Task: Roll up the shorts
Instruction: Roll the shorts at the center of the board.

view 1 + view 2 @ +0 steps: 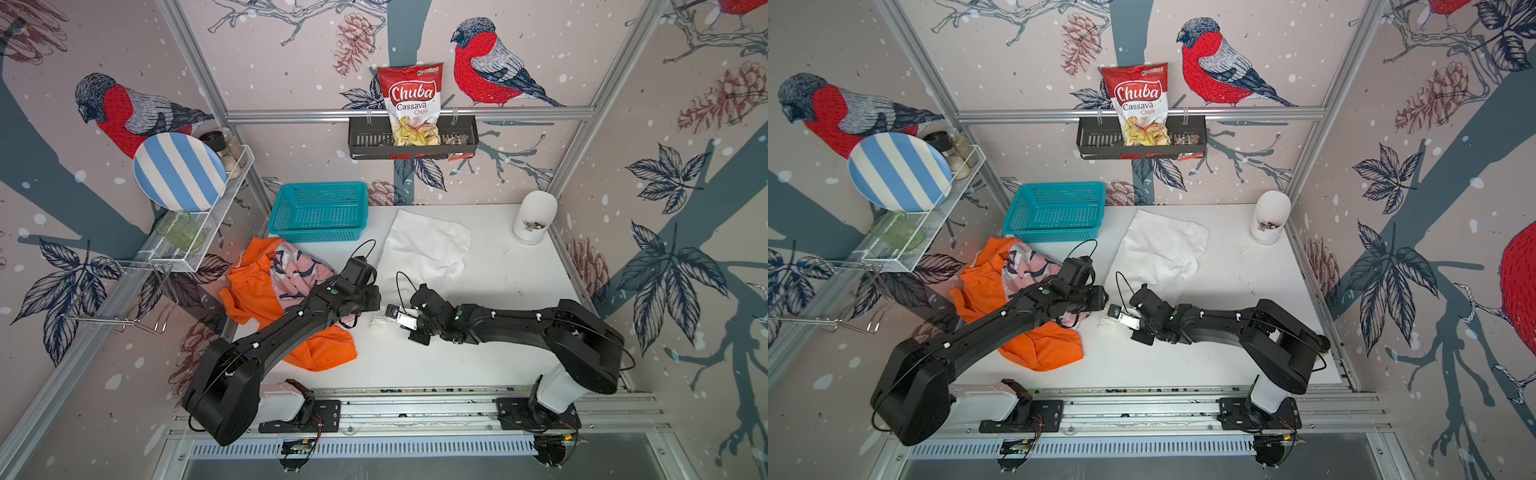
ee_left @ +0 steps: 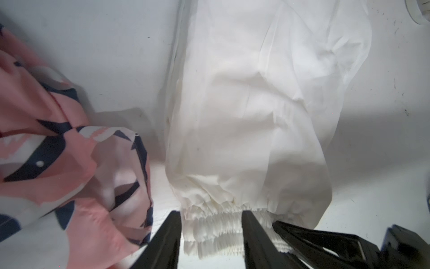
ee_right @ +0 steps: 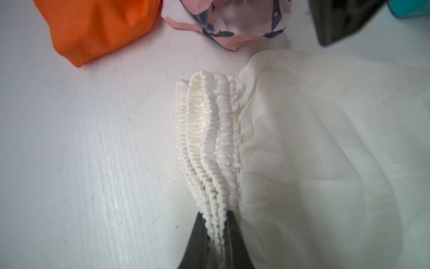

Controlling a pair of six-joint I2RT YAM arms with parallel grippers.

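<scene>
Left arm [image 1: 270, 336], right arm [image 1: 519, 324]: chunky matte-black links, each on a white base housing [image 1: 278, 401]. Green dot [image 1: 333, 291] near each wrist. Small white fasteners [image 1: 256, 345] along the links. Thin black cable loops [image 1: 365, 242] at the wrists. Left claw [image 2: 210, 213]: glossy black tapered fingers. Right claw [image 3: 216, 233]: dark grey fingers, silver block [image 1: 405, 321] behind.

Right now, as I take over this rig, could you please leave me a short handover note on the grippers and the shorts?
The left gripper is open, its fingers above the waistband of the white shorts.
The right gripper is shut on that waistband's end.
The white shorts lie flat on the table, legs toward the back wall.
The pink shark-print shorts lie crumpled on the orange shorts, beside the left arm.
Done: no pair is rolled.
Left: roll all three, probably the white pair first.
</scene>
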